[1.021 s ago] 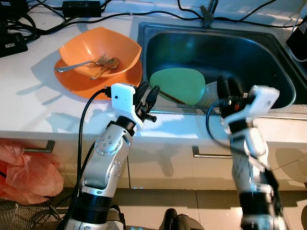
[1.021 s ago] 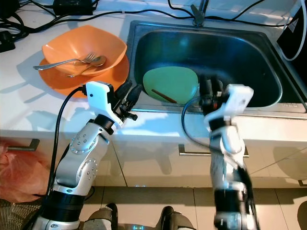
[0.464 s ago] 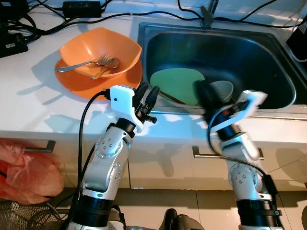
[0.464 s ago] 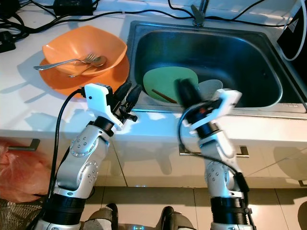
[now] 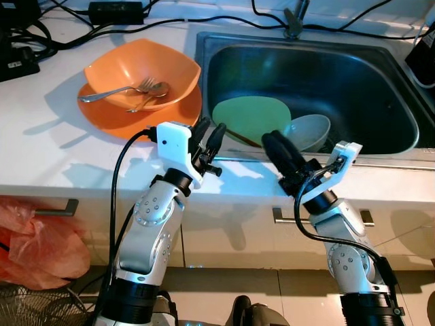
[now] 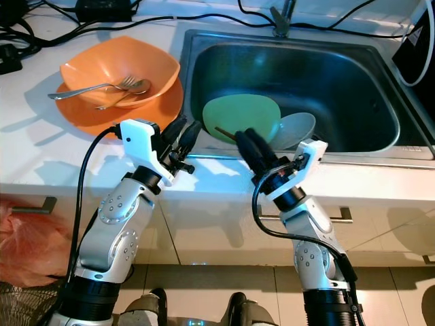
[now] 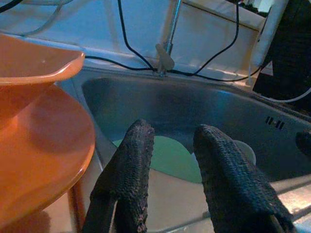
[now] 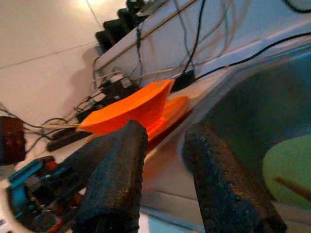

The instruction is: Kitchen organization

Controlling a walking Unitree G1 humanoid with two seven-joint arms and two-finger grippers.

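Dishes numbered four: one orange bowl [image 5: 143, 73], holding a fork [image 5: 115, 90] and a spoon [image 5: 151, 93], sat on one orange plate [image 5: 136, 119] on the counter [image 5: 47, 146]; one green plate [image 5: 250, 121] and one grey bowl [image 5: 309, 131] lay in the sink [image 5: 380, 81]. Left gripper [image 5: 209, 134] and right gripper [image 5: 282, 153] hovered over the sink's front edge, fingers spread, empty.

A white counter [image 5: 61, 146] is seen, with a steel sink [image 5: 408, 109] set into it. An orange plate [image 5: 122, 122] is laid on the counter left of the sink, and black cables [image 5: 68, 27] are strewn along its back edge.
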